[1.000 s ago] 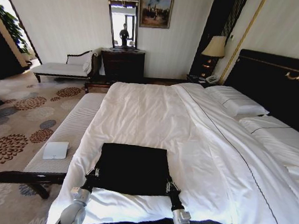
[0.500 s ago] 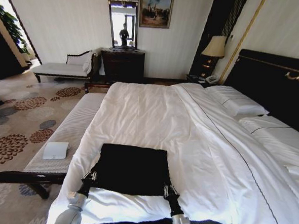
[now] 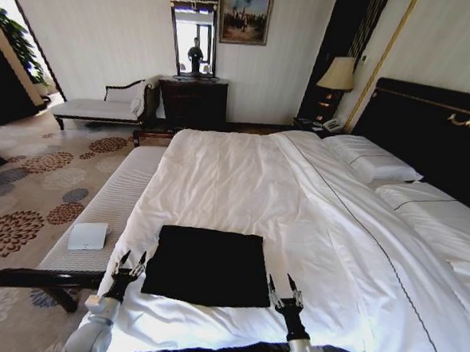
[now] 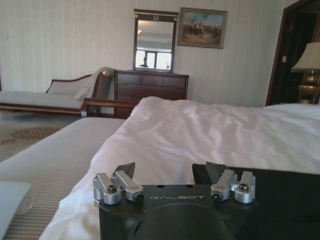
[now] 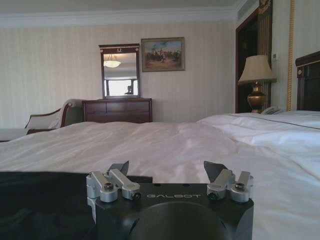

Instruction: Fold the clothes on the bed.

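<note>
At the near edge of the bed (image 3: 243, 176), the left gripper (image 3: 131, 261) and the right gripper (image 3: 281, 283) sit just off either near corner of the black T-shirt (image 3: 208, 265), each with fingers spread apart and holding nothing. The shirt lies flat on the white duvet as a neat dark rectangle, no sleeves or print showing. In both wrist views the gripper body cuts off part of the fabric.
</note>
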### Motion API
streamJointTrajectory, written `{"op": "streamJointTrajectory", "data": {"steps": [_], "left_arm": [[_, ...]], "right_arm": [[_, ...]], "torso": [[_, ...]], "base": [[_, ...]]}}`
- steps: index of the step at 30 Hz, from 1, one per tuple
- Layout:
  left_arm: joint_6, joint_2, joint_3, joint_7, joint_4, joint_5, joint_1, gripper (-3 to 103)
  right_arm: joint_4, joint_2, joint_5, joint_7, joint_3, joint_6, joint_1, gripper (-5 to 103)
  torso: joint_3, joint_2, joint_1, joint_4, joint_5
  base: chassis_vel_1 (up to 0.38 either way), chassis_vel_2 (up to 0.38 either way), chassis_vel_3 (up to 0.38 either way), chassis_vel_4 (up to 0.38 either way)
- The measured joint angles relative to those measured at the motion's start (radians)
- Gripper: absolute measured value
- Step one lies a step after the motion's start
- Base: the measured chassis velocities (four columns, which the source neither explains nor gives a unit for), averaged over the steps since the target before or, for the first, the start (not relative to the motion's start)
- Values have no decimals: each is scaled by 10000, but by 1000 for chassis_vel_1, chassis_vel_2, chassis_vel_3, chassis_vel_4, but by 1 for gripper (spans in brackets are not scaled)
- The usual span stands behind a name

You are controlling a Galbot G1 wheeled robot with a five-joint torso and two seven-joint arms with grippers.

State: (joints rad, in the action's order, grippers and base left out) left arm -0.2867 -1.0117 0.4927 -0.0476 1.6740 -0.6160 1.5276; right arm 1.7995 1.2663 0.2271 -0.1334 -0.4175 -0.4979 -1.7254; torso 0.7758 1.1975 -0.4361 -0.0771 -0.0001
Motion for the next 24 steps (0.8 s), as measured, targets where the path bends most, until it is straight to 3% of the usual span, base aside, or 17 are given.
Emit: {"op": "streamJointTrajectory", "data": {"steps": [1,3,6,9,12,15,17,24], "left_arm": [[284,104,-162,-91,3,-368,-296,87],[433,149,-247,-130,3,-533,-443,87],[1343,347,-977,-341,-244,-1484,-1708,99],[1733,360,-1363,-394,-510,-1745,-2486,100],[2468,275,-1992,-509,-1085,-2314,-3790,100],[2820,216,-2168,-612,-1336,-2655,-4190,103],[3400,160,-2436,-708,-1641,-3172,-4620,100],[4156,-45,-2923,-809,-2372,-3912,-5256,94]], "right_arm": [[39,-24,134,-8,-34,158,157,86],[61,-31,198,-15,-46,259,243,86],[161,-57,383,-143,-62,694,675,99],[239,-41,378,-204,-22,885,790,100],[428,64,254,-302,227,1114,852,100],[447,102,195,-338,376,1178,902,100],[447,165,133,-365,435,1194,876,100],[451,168,163,-414,364,1223,878,100]], "torso": [[0,0,-1,0,0],[1,0,-1,2,1],[2,-1,-1,2,1],[1,-1,-1,1,1],[2,-1,-1,-6,0],[2,-1,-2,0,2],[1,-1,-2,1,2],[0,-1,-1,0,1]], "base": [[0,0,0,0],[0,0,0,0],[0,0,0,0],[0,0,0,0],[0,0,0,0],[0,0,0,0],[0,0,0,0],[0,0,0,0]]}}
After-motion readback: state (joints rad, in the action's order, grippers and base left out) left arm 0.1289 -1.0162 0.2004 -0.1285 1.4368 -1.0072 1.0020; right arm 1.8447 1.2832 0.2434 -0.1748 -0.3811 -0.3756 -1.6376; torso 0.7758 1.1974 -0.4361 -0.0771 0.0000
